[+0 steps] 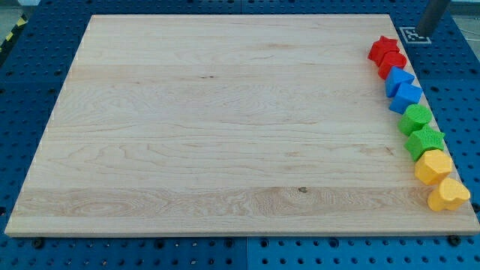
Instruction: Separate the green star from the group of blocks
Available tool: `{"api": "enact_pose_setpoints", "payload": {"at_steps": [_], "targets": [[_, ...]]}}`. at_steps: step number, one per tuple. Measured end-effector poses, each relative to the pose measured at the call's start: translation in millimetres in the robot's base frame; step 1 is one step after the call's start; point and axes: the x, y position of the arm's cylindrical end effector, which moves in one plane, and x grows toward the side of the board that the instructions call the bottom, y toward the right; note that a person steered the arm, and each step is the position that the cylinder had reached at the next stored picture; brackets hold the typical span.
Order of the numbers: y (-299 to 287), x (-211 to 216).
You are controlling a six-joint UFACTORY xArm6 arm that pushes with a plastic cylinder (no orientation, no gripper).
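Several blocks stand in a line along the board's right edge. From the view's top down: a red star point(383, 48), a second red block point(393, 64), two blue blocks point(398, 79) point(407, 97), a rounder green block point(415, 118), the green star point(425, 141), a yellow block point(433, 166) and a yellow heart point(448, 195). The green star touches the green block above it and the yellow block below it. My tip point(426, 33) is at the view's top right, off the board, above and right of the red star and far from the green star.
The wooden board point(225, 127) lies on a blue perforated table. A black-and-white marker tag point(411, 34) sits beside my tip, just beyond the board's top right corner. The blocks stand close to the board's right edge.
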Motion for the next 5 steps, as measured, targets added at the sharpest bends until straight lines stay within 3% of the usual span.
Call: {"api": "enact_pose_setpoints", "payload": {"at_steps": [5], "targets": [[0, 76]]}}
